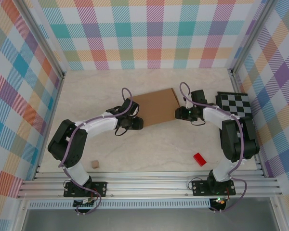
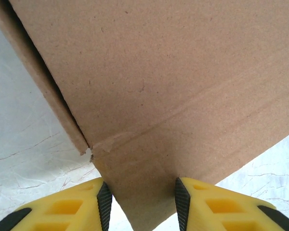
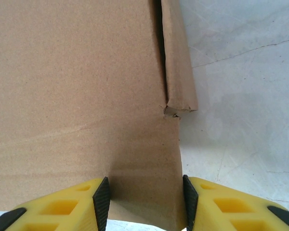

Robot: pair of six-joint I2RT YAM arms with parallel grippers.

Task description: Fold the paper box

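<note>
the paper box (image 1: 156, 107) lies flat; left gripper (image 2: 143, 202) and right gripper (image 3: 147, 199) each have jaws astride a corner of the near flap

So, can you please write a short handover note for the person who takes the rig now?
Left gripper: jaws astride a corner of the paper box's near flap, grip not confirmed.
Right gripper: jaws astride the other corner of the same flap, grip not confirmed.
Box: mid-table, between both arms, side flaps partly raised.
Done: both arms positioned at the near flap.
Left: finish folding and close the box.
Also on the table: red block, tan cube, checkered board.
</note>
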